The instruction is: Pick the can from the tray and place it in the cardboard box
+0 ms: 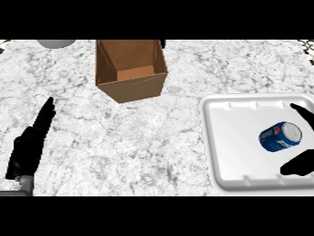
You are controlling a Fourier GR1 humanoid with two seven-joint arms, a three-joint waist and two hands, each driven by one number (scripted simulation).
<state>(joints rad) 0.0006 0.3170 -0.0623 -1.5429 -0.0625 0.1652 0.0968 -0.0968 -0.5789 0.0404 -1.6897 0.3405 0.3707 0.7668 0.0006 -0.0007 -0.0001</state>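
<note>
A blue can (280, 136) with a silver top lies on the white tray (234, 138) at the right of the counter. My right hand (309, 161) comes in from the right edge with its fingers spread on either side of the can, one finger above it and the thumb below, not closed on it. An open brown cardboard box (132, 69) stands at the upper middle, empty inside. My left hand (30, 143) rests at the lower left with fingers straight, far from the can and the box.
A grey round object (56, 43) sits at the counter's top edge, left of the box. Patterned floor strips show at both upper corners. White marble counter (139, 143) stretches between the box and the tray.
</note>
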